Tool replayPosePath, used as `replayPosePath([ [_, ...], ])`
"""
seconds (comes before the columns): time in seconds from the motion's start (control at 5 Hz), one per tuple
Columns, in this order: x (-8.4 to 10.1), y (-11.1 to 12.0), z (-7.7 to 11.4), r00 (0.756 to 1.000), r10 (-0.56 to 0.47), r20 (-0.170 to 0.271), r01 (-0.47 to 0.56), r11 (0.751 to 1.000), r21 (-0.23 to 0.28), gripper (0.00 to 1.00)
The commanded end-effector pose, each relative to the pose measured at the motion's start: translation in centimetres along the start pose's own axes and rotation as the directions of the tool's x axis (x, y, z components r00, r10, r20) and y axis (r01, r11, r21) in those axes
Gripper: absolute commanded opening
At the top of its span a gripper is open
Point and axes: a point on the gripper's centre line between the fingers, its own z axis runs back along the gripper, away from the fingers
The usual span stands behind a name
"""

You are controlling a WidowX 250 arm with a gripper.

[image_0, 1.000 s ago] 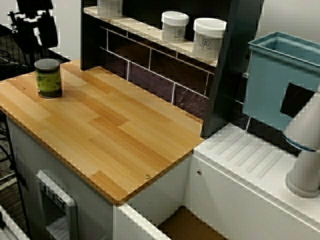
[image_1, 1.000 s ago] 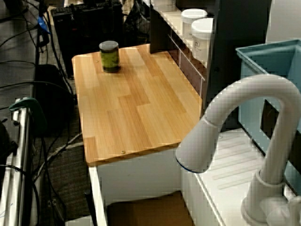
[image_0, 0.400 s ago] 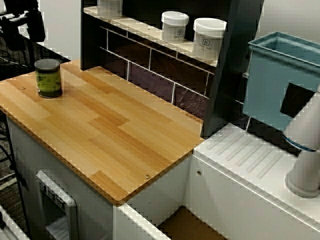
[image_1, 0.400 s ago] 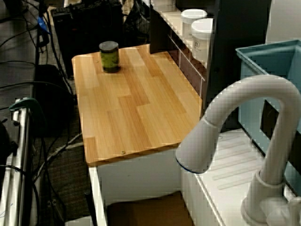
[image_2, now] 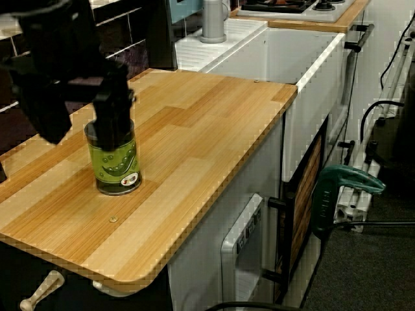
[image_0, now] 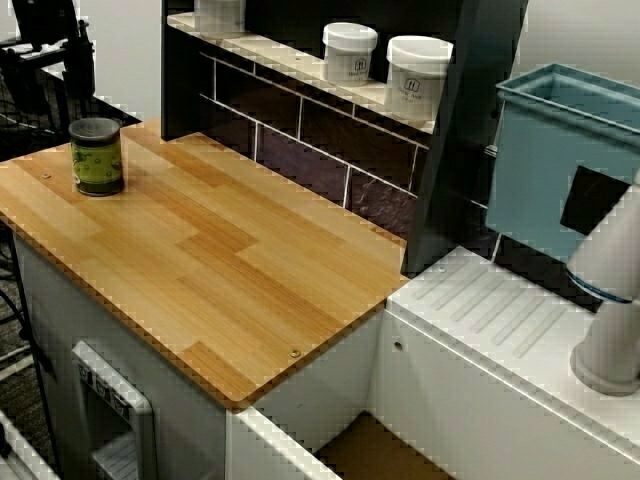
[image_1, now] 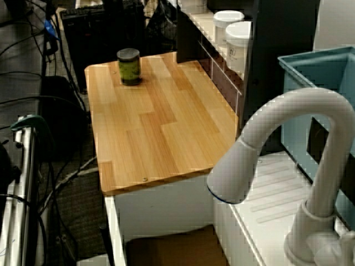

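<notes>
In the view from above, your pincer (image_0: 45, 62) hangs spread open with nothing in it, at about 11 o'clock from the green jar (image_0: 97, 156), which stands alone on the wooden counter (image_0: 250, 250) because its flat bottom keeps it upright.

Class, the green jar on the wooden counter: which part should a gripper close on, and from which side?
Grip the green jar around its straight round wall, just below the dark lid, coming in from above with a finger on each side. It stands upright and alone on the counter, so a top-down approach probably suits best.
</notes>
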Motion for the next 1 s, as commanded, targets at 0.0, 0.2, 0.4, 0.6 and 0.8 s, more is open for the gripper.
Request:
replayPosePath([
  [0.0,-0.6,1.1,0.9,0.999,-0.021,-0.031,0.022,0.999,0.041,1.0],
  [0.2,-0.7,1.4,-0.1,0.997,-0.05,-0.05,0.052,0.998,0.039,1.0],
  [0.4,-0.5,1.5,-1.3,0.996,-0.047,-0.075,0.049,0.998,0.031,1.0],
  [0.6,-0.1,1.3,-2.2,0.996,-0.044,-0.08,0.046,0.999,0.027,1.0],
  [0.8,0.5,1.1,-2.7,0.996,-0.041,-0.075,0.043,0.999,0.018,1.0],
])
